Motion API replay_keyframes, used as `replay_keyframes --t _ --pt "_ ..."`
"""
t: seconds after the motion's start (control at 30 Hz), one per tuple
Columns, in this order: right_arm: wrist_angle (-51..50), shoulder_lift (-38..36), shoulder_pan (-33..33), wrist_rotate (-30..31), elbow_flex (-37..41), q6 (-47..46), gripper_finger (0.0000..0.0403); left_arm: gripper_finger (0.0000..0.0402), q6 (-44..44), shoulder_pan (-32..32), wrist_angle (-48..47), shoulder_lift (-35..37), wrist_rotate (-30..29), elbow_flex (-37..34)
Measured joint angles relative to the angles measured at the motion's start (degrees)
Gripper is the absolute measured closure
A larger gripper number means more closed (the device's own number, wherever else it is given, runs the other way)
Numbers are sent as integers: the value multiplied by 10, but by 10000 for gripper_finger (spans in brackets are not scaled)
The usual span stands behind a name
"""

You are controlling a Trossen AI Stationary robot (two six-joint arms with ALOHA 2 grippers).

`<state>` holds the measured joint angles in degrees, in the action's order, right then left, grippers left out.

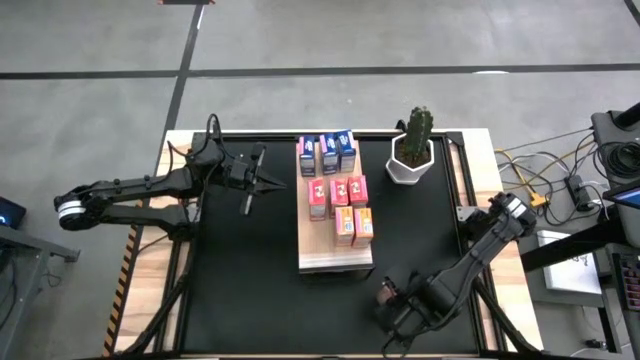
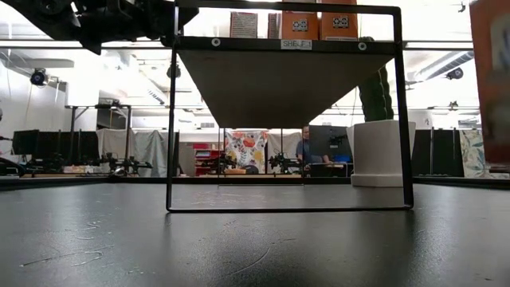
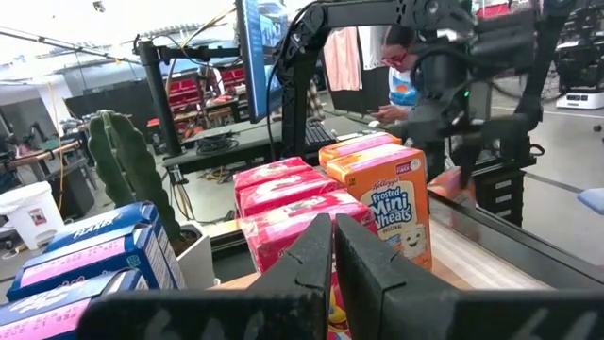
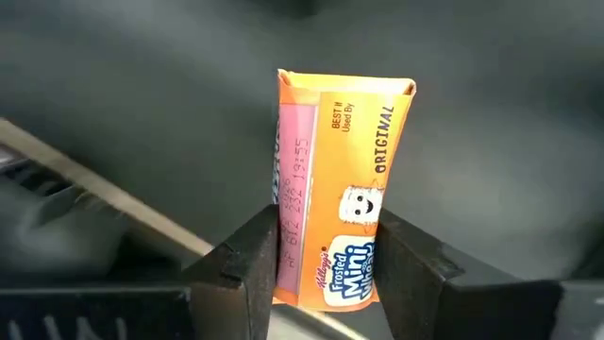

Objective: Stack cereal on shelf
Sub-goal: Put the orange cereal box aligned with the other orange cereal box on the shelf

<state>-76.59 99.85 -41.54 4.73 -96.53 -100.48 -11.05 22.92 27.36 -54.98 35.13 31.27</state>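
The shelf (image 1: 335, 258) is a light wood board raised on a black frame (image 2: 408, 112) at the middle of the black mat. On it stand blue boxes (image 1: 326, 155) at the far end, pink-red boxes (image 1: 338, 192) in the middle and orange boxes (image 1: 352, 226) nearer. My left gripper (image 1: 272, 183) is shut and empty, left of the shelf, pointing at it. Its wrist view shows the blue (image 3: 85, 260), pink-red (image 3: 283, 203) and orange boxes (image 3: 387, 189). My right gripper (image 1: 385, 295) is near the table's near edge, shut on an orange cereal box (image 4: 344, 189). My right gripper pinches the orange box between its two fingers (image 4: 247, 260), on two opposite sides near one end (image 4: 326, 279). The rest of the box stands out past the fingertips, its far flap end (image 4: 344, 80) free. In the low view the box (image 2: 490, 80) hangs clear of the mat.
A cactus in a white pot (image 1: 412, 150) stands on the mat just right of the shelf's far end. The mat (image 1: 240, 290) is bare left of the shelf and at the near side. Cables and equipment (image 1: 570, 185) lie beyond the table's right edge.
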Motion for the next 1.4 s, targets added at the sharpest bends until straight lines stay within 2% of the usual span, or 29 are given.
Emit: replay_keyframes --t 0.17,0.43,0.6,0.9,1.17,1.4 --pt "46 0 -8 14 -49 45 264 402 0 0 0 0 0 0" --pt "191 0 -8 171 -98 198 264 402 0 0 0 0 0 0" --pt "274 0 15 223 -124 320 264 402 6 0 0 0 0 0" --pt "304 2 85 220 -174 471 264 402 22 0 0 1 0 0" --pt "280 3 150 153 -206 539 264 402 73 1 -9 41 -1 0" --pt "222 3 183 99 -236 608 264 402 86 1 -78 110 -1 0"
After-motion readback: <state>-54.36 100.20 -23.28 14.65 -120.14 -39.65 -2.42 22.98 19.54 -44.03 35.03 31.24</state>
